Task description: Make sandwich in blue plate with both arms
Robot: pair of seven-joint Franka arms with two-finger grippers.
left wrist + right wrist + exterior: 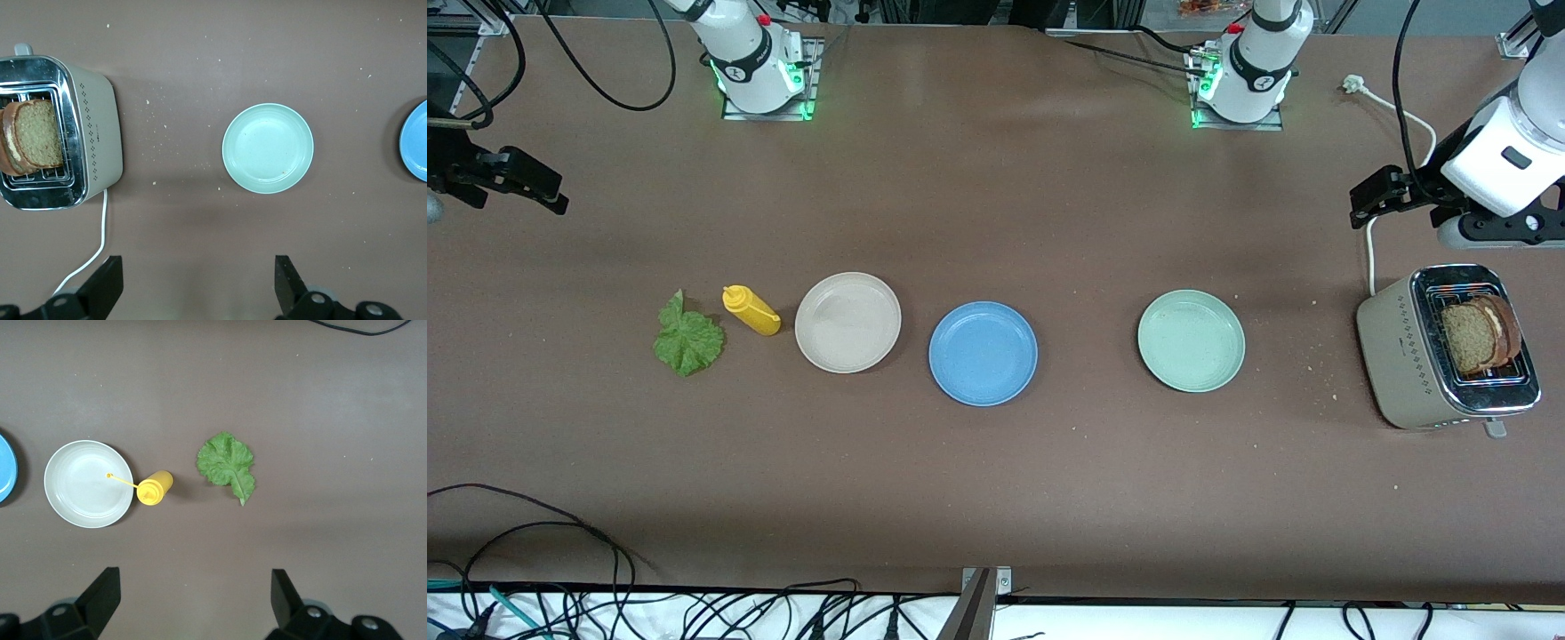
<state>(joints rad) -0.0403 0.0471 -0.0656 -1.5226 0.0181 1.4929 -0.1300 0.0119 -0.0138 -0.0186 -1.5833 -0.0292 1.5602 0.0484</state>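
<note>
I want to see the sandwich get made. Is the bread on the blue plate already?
No, the blue plate is bare, and both bread slices stand in the toaster at the left arm's end of the table.

Bread slices [1480,333] half-sunk in toaster [1405,356]

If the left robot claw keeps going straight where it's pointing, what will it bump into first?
Probably just bare table. The left gripper has its jaws wide open, aimed down at a spot between the toaster and the pale green plate, with neither in that line. Depth is hard to judge.
</note>
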